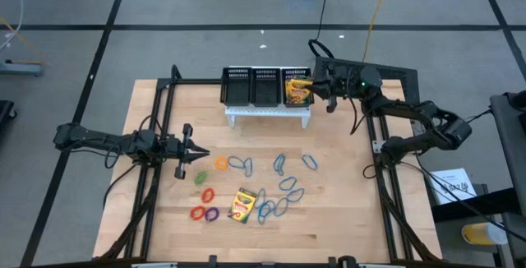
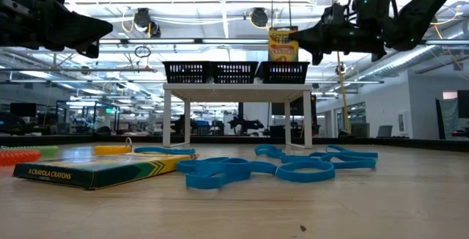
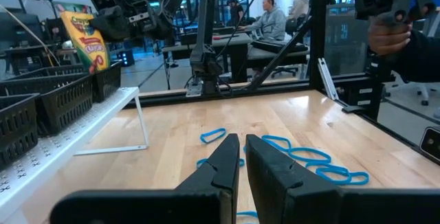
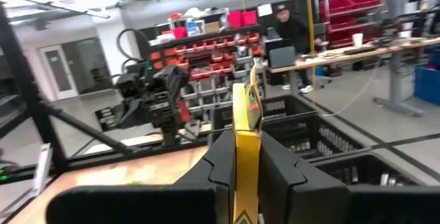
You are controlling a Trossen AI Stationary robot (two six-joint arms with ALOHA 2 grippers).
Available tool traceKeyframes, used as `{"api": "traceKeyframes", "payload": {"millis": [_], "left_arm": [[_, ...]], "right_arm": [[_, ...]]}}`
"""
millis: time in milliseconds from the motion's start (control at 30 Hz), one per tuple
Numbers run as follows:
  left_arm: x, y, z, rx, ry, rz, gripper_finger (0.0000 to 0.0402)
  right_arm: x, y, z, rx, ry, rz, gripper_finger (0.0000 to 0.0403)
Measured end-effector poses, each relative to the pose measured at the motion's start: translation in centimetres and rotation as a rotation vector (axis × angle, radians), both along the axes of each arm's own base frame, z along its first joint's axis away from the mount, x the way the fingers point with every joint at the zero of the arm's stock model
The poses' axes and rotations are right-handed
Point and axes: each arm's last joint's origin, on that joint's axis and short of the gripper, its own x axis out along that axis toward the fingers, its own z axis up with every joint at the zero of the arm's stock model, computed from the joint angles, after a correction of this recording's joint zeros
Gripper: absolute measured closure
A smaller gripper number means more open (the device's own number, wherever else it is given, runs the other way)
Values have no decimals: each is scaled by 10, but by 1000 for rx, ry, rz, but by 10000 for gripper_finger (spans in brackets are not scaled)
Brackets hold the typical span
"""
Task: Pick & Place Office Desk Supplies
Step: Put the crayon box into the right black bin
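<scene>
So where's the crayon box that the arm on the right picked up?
In the high view the crayon box is upright in the right end effector, over the rightmost compartment of the black mesh organiser at the table's far edge.

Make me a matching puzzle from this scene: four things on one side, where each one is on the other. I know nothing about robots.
Things:
1. left tool
2. right tool
3. loose box
4. organiser

Places:
A. on a white stand
B. flat on the table beside blue loops
C. at the organiser's right compartment, gripping an upright box
D. above the table, empty, near the orange loop

Pairs: 1-D, 2-C, 3-B, 4-A
</scene>
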Motion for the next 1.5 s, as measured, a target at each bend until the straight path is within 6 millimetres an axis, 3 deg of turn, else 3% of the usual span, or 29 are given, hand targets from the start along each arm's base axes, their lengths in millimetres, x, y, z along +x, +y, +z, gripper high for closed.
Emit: {"api": "traceKeyframes", "payload": {"millis": [500,1500], "left_arm": [[0,0,0,0,0,0,364],[0,0,0,1,0,0,364]], "right_arm": [[1,2,-6,4,50,75,379],[1,2,-12,-10,100,65,359]]}}
